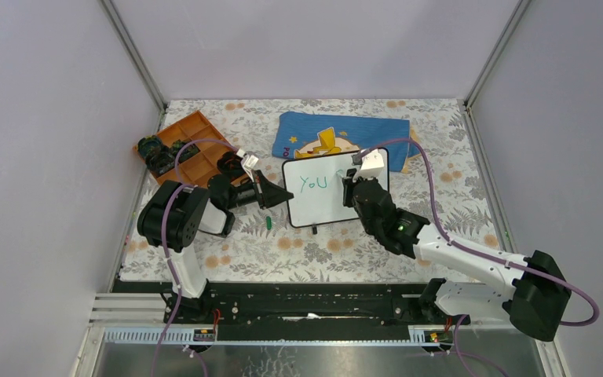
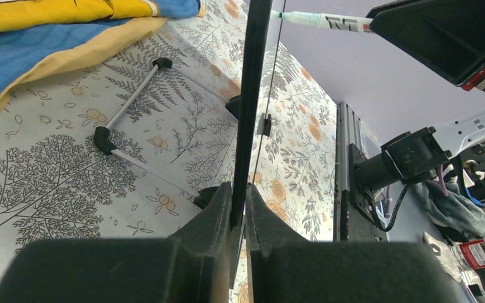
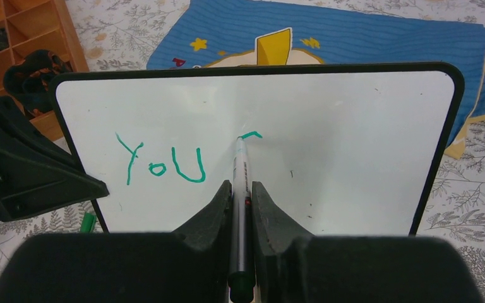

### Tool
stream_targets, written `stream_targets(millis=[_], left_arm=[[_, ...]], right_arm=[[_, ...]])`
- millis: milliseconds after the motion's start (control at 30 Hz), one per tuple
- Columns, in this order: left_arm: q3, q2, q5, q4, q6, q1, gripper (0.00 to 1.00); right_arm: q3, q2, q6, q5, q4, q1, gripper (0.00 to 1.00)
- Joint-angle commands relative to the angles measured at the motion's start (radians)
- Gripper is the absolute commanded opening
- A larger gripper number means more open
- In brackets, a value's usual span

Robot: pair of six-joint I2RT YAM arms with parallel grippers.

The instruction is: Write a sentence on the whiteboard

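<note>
At centre frame in the top view, the whiteboard (image 1: 334, 188) stands propped on the floral tabletop (image 1: 283, 251), just in front of the blue cloth (image 1: 345, 133). Its long axis runs left to right across the picture. The left end effector (image 2: 239, 196) is pressed together on the board's left edge, which appears edge-on in the left wrist view, and steadies it. The right end effector (image 3: 242, 189) pinches a marker (image 3: 240, 161) lengthwise. The marker's tip touches the white face just right of the sentence (image 3: 161, 164), which reads only "YoU" in green, at the left end of a short green stroke. Blank surface lies right of and below the tip. By this judgement the writing is barely begun, and the right arm, squarely facing the board, is the one placed to write rightward.
</note>
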Motion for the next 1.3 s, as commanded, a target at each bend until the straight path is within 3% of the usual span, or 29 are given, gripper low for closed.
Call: stream_targets(millis=[0,533,867,1267], left_arm=[[-0.006,-0.008,0.017,-0.046,0.026,-0.005,0.00],[-0.006,-0.009,0.017,-0.057,0.032,-0.004,0.00],[-0.007,-0.010,0.017,-0.062,0.034,-0.006,0.00],[-0.007,-0.011,0.017,-0.063,0.035,-0.006,0.00]], right_arm=[[0.007,0.010,0.016,-0.041,0.040,-0.009,0.00],[-0.074,-0.040,0.051,-0.048,-0.025,-0.009,0.00],[-0.081,-0.076,0.045,0.038,-0.054,-0.010,0.00],[-0.103,-0.148,0.014,0.037,-0.003,-0.010,0.00]])
